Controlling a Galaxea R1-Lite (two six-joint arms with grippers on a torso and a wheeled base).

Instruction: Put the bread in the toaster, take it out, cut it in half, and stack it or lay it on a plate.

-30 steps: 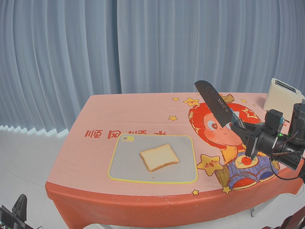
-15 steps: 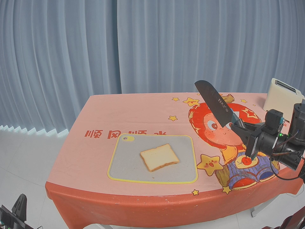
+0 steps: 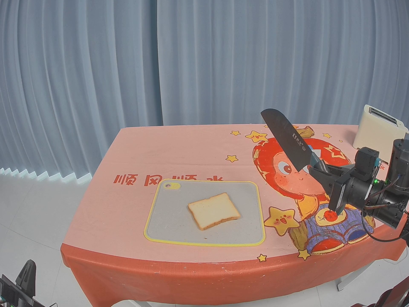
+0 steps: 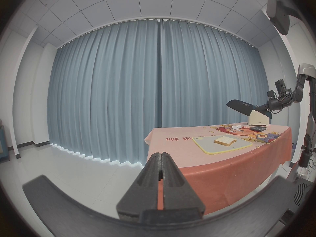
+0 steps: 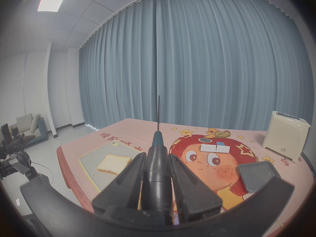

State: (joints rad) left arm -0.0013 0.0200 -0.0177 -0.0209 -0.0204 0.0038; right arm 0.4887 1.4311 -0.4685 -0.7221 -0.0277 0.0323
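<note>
blue-grey curtains (image 3: 128,56) hung behind a table (image 3: 128,209) covered with a pink cartoon-print cloth. a grey cutting board (image 3: 170,218) with a yellow rim lay near the front edge of the tabletop, about midway along it. the bread (image 3: 214,211), one pale, uncut slice, lay flat on the board, a little toward its right side. a cream toaster (image 3: 377,135) stood upright at the far right corner of the tabletop with its slot facing up. a dark grey square plate (image 5: 257,175) lay on the cloth near the toaster, toward the right edge. a small white block (image 5: 213,147) sat on the printed figure's forehead.

the right gripper (image 3: 321,169) hung above the right part of the tabletop, its fingers pinching the handle of a knife (image 3: 285,137). the dark blade slanted up and toward the far edge, off the cloth and well apart from the bread and the board.

the left gripper (image 4: 160,181) sat low, off the front left corner of the tabletop, over the floor. its fingers were pressed together with nothing between them.
</note>
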